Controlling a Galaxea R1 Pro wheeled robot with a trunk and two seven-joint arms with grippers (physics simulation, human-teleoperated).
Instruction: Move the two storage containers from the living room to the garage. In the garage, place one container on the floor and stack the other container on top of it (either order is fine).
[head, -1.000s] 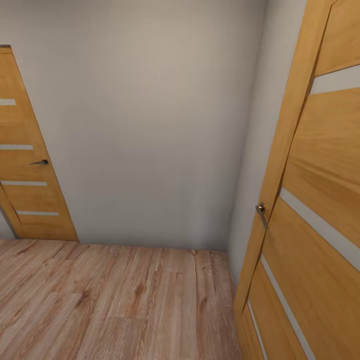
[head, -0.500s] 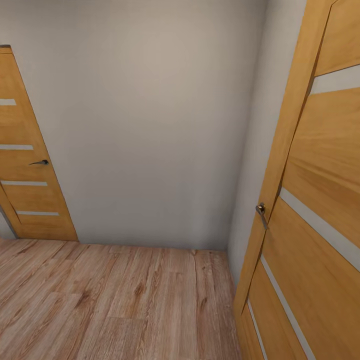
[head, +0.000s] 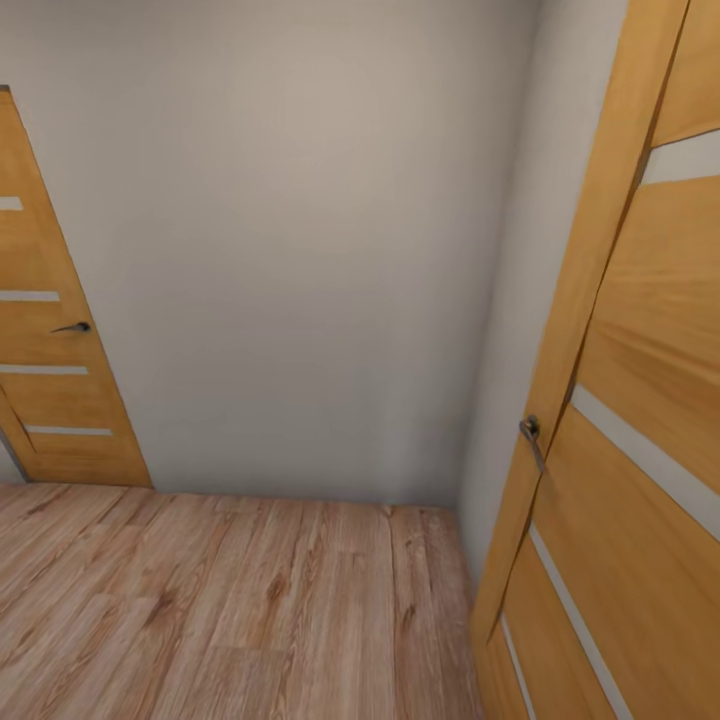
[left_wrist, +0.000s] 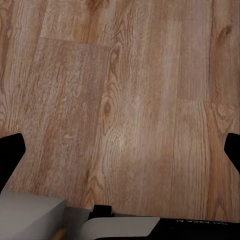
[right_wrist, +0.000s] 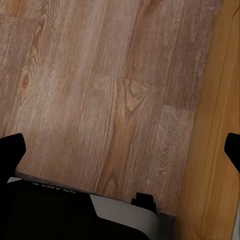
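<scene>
The two storage containers are out of view, and so is the garage with its concrete floor. In the left wrist view my left gripper (left_wrist: 120, 155) hangs over light wood planks (left_wrist: 125, 90); its black fingertips (left_wrist: 10, 155) stand wide apart, open, with nothing between them. In the right wrist view my right gripper (right_wrist: 120, 150) is likewise open and empty above the planks, close beside an orange-brown door panel (right_wrist: 220, 100).
A pale grey wall (head: 300, 250) closes the way straight ahead. An orange-brown door (head: 45, 340) with a lever handle stands at the far left. A second such door (head: 630, 420), very near on the right, has a handle (head: 530, 432). Wood plank flooring (head: 230, 600) lies between.
The whole head view has shifted slightly: the left door slid left, and the right door and its handle moved right and down. This is the camera's move. Nothing else changed.
</scene>
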